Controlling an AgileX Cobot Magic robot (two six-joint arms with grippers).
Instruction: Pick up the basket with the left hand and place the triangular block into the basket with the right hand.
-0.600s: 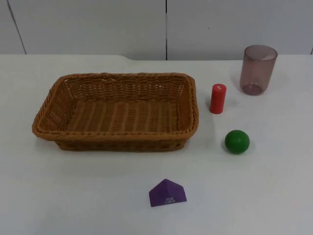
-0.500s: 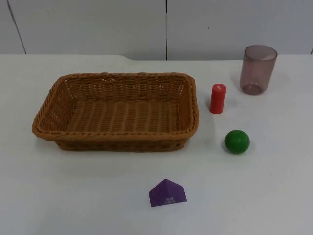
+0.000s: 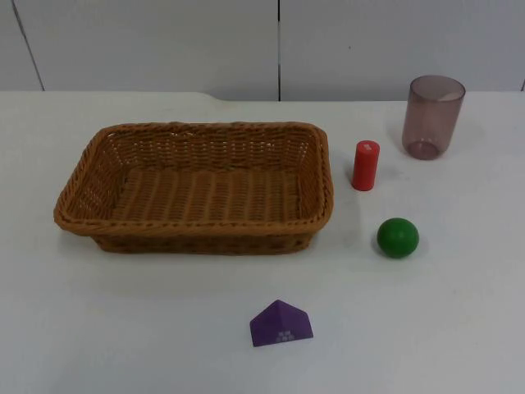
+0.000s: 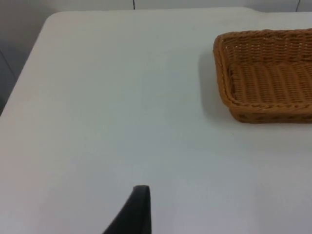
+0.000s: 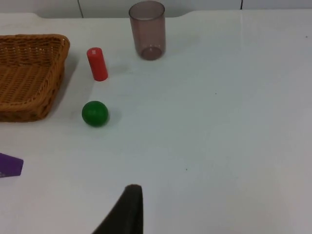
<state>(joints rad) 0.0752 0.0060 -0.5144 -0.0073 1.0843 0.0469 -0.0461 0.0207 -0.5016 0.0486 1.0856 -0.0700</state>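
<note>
You had nothing of the task done at this moment: the basket sat flat on the white surface, not lifted, and it held nothing. The purple triangular block lay on the surface in front of the basket, near its front right corner but apart from it, untouched. Both steps were left for you, by my reading: the left arm's lift of the basket, then the right arm's pick and drop of the block.

Your left gripper hung over bare surface, well apart from the basket, whose near short end stood off to one side of it. Your right gripper also hung over bare surface; the block lay well off to its side, nowhere near the jaws. Of either pair of jaws, you could not tell whether they were spread or pressed together, since one dark fingertip alone showed in each wrist view.

Beside the basket stood a red cylinder, a green ball and a tinted cup, none of them between the block and the basket
</note>
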